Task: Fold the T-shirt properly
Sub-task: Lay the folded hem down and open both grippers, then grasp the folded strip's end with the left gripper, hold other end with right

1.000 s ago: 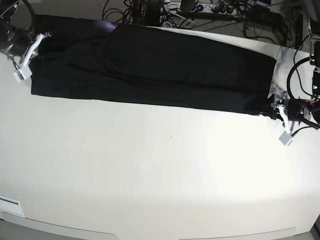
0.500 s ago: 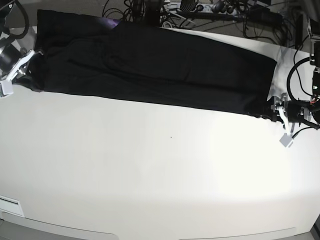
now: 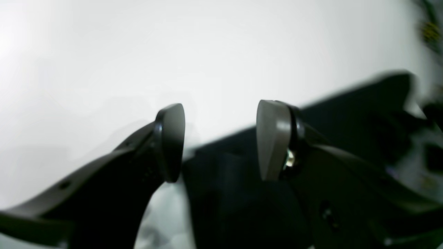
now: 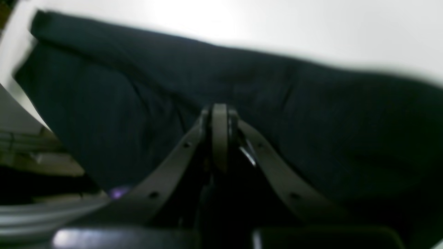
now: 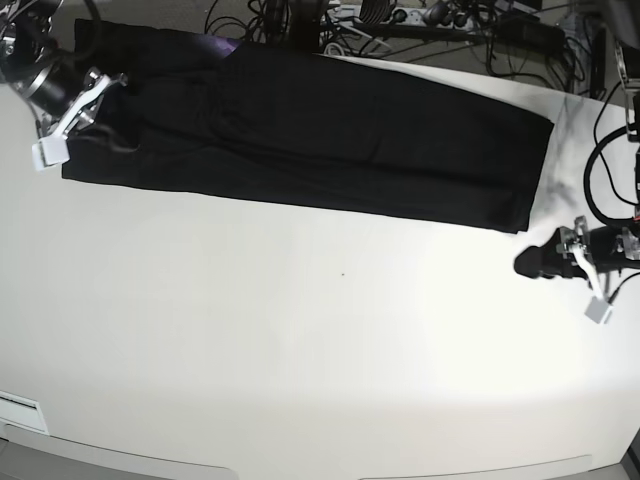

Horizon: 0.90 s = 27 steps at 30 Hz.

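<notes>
T-shirt: folded into a long black band across the upper tabletop.
Long axis: upper left to middle right of the frame.
Edges: near edge straight; wide bare white surface below.
Left gripper: jaws apart, just off the band's right end.
Right gripper: jaws together, over the left end.

A robotics lab: white table with 2 mounted arms, tangled cables behind it

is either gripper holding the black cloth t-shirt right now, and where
The left gripper is open and off the black cloth T-shirt, holding nothing. The right gripper is shut over its end; a pinch cannot be told.
</notes>
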Tool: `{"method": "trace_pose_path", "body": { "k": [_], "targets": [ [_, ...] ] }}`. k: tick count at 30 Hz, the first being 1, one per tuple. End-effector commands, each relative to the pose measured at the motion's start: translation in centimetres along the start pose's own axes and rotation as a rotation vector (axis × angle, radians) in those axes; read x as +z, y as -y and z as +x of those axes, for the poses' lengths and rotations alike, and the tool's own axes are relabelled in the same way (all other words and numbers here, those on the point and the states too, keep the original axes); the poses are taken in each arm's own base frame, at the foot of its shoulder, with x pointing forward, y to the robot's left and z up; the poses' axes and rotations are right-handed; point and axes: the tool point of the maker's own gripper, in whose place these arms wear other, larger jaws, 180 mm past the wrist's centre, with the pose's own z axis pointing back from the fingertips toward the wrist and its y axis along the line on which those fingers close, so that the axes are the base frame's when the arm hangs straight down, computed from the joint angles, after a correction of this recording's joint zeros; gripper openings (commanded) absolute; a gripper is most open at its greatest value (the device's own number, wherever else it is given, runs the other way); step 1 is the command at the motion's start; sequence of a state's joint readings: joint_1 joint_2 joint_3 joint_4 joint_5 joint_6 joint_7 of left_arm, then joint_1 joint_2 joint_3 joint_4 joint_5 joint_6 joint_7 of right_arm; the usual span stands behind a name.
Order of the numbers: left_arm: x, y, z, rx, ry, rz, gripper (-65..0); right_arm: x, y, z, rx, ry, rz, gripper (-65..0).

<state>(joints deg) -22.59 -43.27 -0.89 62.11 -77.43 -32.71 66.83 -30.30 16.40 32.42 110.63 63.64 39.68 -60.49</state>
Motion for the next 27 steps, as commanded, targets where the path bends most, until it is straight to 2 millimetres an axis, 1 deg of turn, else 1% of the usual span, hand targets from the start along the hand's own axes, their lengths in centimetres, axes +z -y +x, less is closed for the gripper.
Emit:
{"method": "trace_pose_path", "body": {
  "k": [1,4,7,10,13,15,20,22,25,27],
  "targets": [
    [2.0,-0.3,3.0,-0.018,0.094,0.028,-30.3,-0.1,-0.2,0.6,0.029,0.017,-0.001,-65.0],
    [4.0,-1.2,4.9,-0.004,0.184,0.060,-30.3,-1.3,0.3,-0.8,0.082,-0.045,-0.046,-65.0],
    [5.3,-1.4,5.7,0.003,0.227,0.068,-30.3,-2.2,0.8,-2.5,0.165,-0.134,-0.098,-65.0],
    [5.6,-1.6,6.0,0.016,0.242,0.074,-30.3,-2.9,1.3,-3.7,0.180,-0.196,-0.157,-65.0],
    [5.5,-1.6,5.6,0.021,0.224,0.074,-30.3,-3.0,2.9,-4.3,0.182,-0.236,-0.270,-65.0],
    [5.4,-1.7,5.2,0.024,0.212,0.075,-30.3,-2.8,4.3,-4.0,0.194,-0.231,-0.360,-65.0],
    [5.3,-1.8,4.9,0.028,0.204,0.075,-30.3,-1.6,8.1,-1.1,0.158,-0.147,-0.600,-65.0],
    [5.3,-1.5,4.7,0.033,0.189,0.060,-30.3,-0.8,9.3,-0.4,0.127,-0.122,-0.687,-65.0],
    [5.0,-0.1,3.5,0.059,0.137,-0.024,-30.3,-0.4,9.9,0.0,0.092,-0.100,-0.731,-65.0],
    [4.7,0.0,2.1,0.074,0.092,-0.038,-30.3,-0.4,9.9,0.2,0.092,-0.093,-0.733,-65.0]
  ]
}}
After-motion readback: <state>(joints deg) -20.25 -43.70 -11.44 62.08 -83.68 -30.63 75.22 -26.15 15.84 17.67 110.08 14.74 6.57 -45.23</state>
